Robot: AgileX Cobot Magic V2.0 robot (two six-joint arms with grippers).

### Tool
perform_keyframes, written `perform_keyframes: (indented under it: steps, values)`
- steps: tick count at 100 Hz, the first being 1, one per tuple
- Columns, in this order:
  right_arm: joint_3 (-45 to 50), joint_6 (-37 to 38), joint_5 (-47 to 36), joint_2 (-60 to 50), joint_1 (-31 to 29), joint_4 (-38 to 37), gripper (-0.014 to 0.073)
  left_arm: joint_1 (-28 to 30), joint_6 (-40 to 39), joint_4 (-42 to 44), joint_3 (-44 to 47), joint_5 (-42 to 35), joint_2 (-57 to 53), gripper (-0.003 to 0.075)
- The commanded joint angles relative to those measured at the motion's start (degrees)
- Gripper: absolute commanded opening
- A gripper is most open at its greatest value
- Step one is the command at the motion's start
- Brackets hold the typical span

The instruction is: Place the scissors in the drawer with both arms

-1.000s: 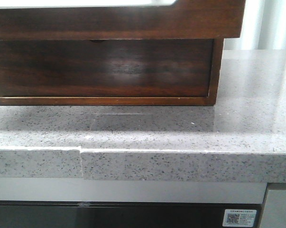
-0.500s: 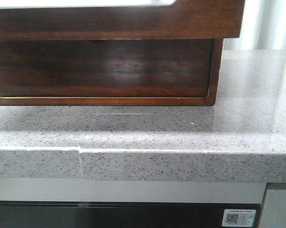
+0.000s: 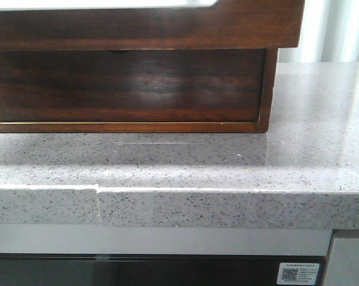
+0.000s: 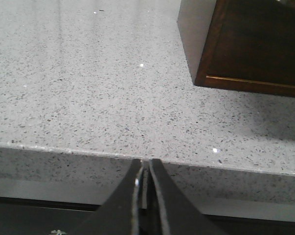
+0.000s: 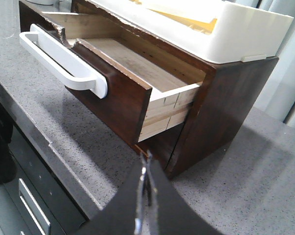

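Drawer (image 5: 119, 83) pulled out of cabinet (image 5: 225, 105), interior looks bare. Scissors not visible in any view. Left gripper (image 4: 144, 172) and right gripper (image 5: 146, 182) both pressed together, empty, left one low at tabletop (image 4: 88, 98) edge, right one higher. Risk: searching arm clips protruding drawer front or white handle (image 5: 64, 61).

Worktop (image 3: 185, 158): grey speckled stone, glossy, with a thick front edge. A vertical seam (image 3: 98, 205) runs through the front edge left of centre in the front view, with a slight step between the two slabs. One item stands directly on the surface: a dark brown wooden cabinet (image 3: 128, 89), its base flat on the stone and set back from the front edge. The stone shows the cabinet's reflection just ahead of the base. To the cabinet's right the surface runs on bare to the backdrop.
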Motion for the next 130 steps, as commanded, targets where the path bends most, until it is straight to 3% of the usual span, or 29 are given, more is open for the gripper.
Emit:
perform_keyframes:
  steps: [1, 35, 49, 61, 76, 83, 87, 92, 113, 130]
  values:
    - [-1.34, 0.11, -4.55, 0.63, 0.04, -1.19, -0.0041, 0.09, -0.49, -0.07, 1.36, -0.86, -1.81, -0.0019]
    - [-1.34, 0.11, -4.55, 0.63, -0.07, -1.19, -0.0041, 0.09, -0.49, -0.07, 1.36, -0.86, -1.81, -0.0019]
    - [2.97, 0.21, -6.50, 0.55, -4.65, -2.07, -0.0041, 0.09, -0.49, -0.07, 1.36, -0.86, -1.81, -0.0019]
    - [11.93, 6.75, -19.60, 0.55, -13.23, -0.86, -0.0041, 0.09, -0.49, -0.07, 1.36, -0.86, -1.81, -0.0019]
    - [28.72, 8.73, -46.71, 0.55, -25.28, 6.21, -0.0041, 0.09, -0.49, -0.07, 1.36, -0.86, -1.81, -0.0019]
    - [34.12, 8.73, -50.82, -0.24, -29.44, 10.07, -0.0041, 0.09, -0.49, -0.07, 1.36, -0.86, -1.81, -0.0019]
    - [35.47, 8.73, -50.06, -1.27, -31.26, 11.07, -0.0041, 0.09, -0.49, -0.07, 1.36, -0.86, -1.81, -0.0019]
    - [34.79, 8.73, -41.98, -3.37, -32.98, 11.07, -0.0041, 0.09, -0.49, -0.07, 1.36, -0.86, -1.81, -0.0019]
    - [35.24, 8.73, -24.15, -12.45, -41.67, 11.07, -0.0041, 0.09, -0.49, -0.07, 1.36, -0.86, -1.81, -0.0019]
    - [35.24, 8.73, -18.84, -12.29, -45.12, 11.07, -0.0041, 0.09, -0.49, -0.07, 1.36, -0.86, -1.81, -0.0019]
